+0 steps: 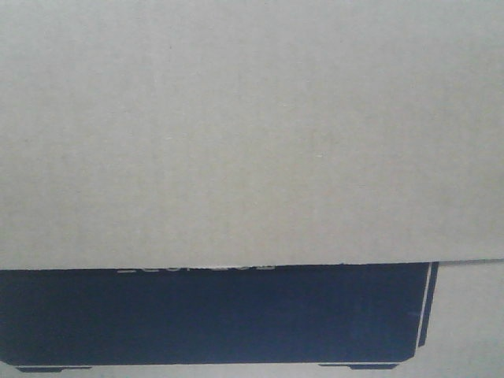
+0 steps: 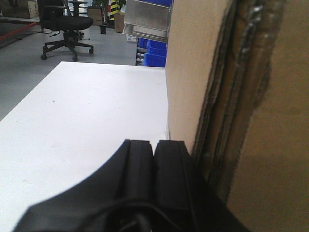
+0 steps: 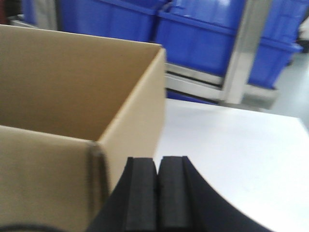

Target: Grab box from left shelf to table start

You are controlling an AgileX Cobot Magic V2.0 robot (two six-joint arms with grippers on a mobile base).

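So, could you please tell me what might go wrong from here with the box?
1. Both grippers, left and right, are shut and pressed beside the box, not clamped on it, so it could slip.
2. The box fills the front view, so the table and placement spot are hidden.

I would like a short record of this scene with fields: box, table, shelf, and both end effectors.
box: brown cardboard box, top open, fills the front view; black printed rectangle on its face
table: white table, box resting on it
shelf: steel rail with blue bins, behind the table
left end effector: left end effector shut, beside the box wall, holding nothing
right end effector: right end effector shut, at the box corner, holding nothing
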